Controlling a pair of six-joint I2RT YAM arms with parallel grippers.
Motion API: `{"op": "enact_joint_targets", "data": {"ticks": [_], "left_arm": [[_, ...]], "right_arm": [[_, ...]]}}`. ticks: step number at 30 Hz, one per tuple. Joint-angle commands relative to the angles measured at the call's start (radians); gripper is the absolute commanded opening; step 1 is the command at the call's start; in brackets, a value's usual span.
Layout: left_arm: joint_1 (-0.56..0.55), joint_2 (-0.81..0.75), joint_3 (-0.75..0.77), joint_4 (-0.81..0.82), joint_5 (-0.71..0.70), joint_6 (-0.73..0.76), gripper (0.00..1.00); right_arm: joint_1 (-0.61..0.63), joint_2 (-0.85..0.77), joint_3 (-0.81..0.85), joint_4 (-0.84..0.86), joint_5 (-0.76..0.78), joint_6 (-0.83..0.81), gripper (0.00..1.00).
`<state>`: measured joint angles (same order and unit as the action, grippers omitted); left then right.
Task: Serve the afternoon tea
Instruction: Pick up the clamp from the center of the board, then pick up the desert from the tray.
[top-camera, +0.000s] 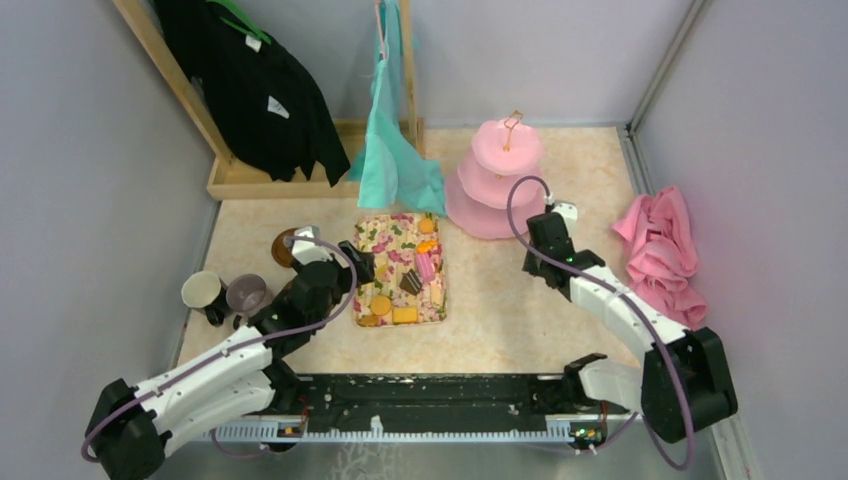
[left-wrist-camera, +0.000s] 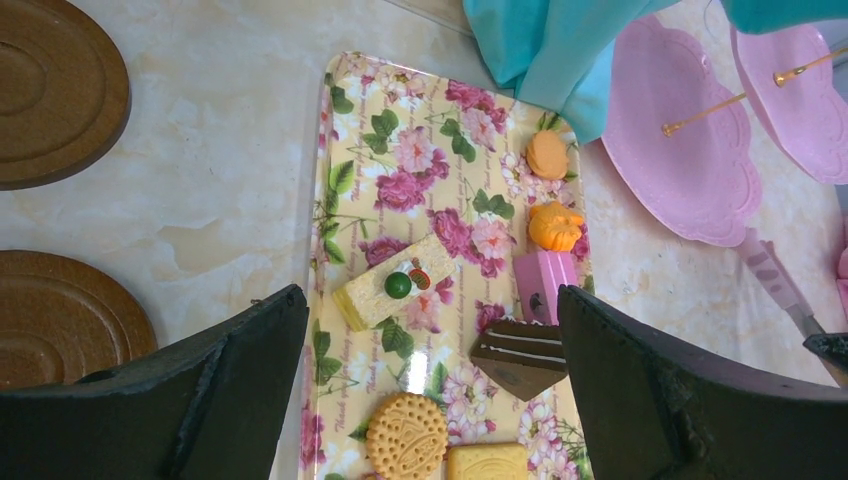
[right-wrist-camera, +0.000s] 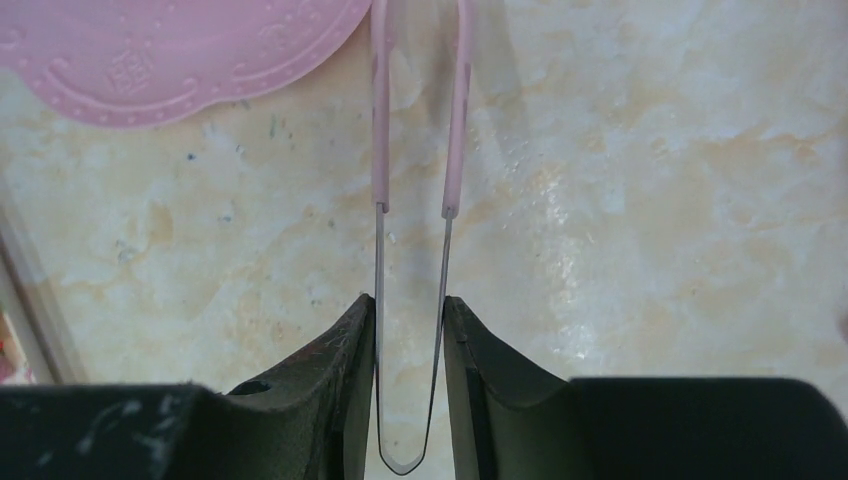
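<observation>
A floral tray (top-camera: 372, 232) holds the snacks: an orange one (top-camera: 427, 226), a pink slice (top-camera: 426, 265), a brown slice (top-camera: 411, 283) and yellow biscuits (top-camera: 381, 304). My left gripper (top-camera: 360, 262) hangs open over the tray (left-wrist-camera: 345, 150), its jaws wide either side of a cream slice (left-wrist-camera: 393, 282) and the brown slice (left-wrist-camera: 520, 358), touching nothing. My right gripper (right-wrist-camera: 410, 305) is shut on pink-sleeved metal tongs (right-wrist-camera: 380, 150), pointing at the pink three-tier stand (top-camera: 497, 175) with its gold loop (top-camera: 515, 120). The cream mug (top-camera: 203, 292) and mauve-grey mug (top-camera: 247, 294) lie at the left, near two brown saucers (left-wrist-camera: 50, 90) (left-wrist-camera: 60, 320).
A teal cloth (top-camera: 395, 150) hangs down to the tray's far end. A black garment (top-camera: 255, 90) hangs on a wooden rack at the back left. A pink cloth (top-camera: 660, 250) lies at the right wall. Grey walls close in both sides.
</observation>
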<state>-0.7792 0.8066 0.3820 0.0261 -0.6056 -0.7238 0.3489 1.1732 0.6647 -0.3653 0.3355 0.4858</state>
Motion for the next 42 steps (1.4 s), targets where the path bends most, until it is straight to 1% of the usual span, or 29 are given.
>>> {"op": "enact_joint_targets", "data": {"ticks": [1,5,10,18,22,26,32,36,42], "left_arm": [[-0.006,-0.040,0.033,-0.047,0.005,-0.009,0.99],[-0.006,-0.061,0.033,-0.061,0.004,-0.013,0.99],[-0.006,-0.063,0.032,-0.064,0.008,-0.020,0.98],[-0.006,-0.062,0.024,-0.066,0.002,-0.034,0.98],[-0.006,-0.069,0.015,-0.071,-0.003,-0.047,0.99],[-0.006,-0.089,0.001,-0.074,-0.010,-0.049,0.99],[-0.006,-0.102,-0.004,-0.079,-0.022,-0.045,0.99],[-0.006,-0.092,0.001,-0.073,-0.023,-0.045,0.99],[-0.006,-0.076,0.001,-0.059,-0.017,-0.049,0.99]], "right_arm": [[0.100,-0.100,-0.016,-0.075,0.056,0.054,0.28],[0.191,-0.160,-0.036,-0.137,0.103,0.098,0.28],[0.277,-0.204,-0.053,-0.179,0.116,0.145,0.25],[0.498,-0.182,-0.055,-0.186,0.172,0.226,0.23],[0.581,-0.163,-0.036,-0.167,0.195,0.231,0.24],[0.605,-0.158,-0.040,-0.135,0.154,0.220,0.24],[0.657,-0.171,-0.058,-0.122,0.177,0.209,0.27],[0.657,-0.187,-0.087,-0.100,0.167,0.191,0.31],[0.658,-0.217,-0.113,-0.083,0.156,0.178,0.31]]}}
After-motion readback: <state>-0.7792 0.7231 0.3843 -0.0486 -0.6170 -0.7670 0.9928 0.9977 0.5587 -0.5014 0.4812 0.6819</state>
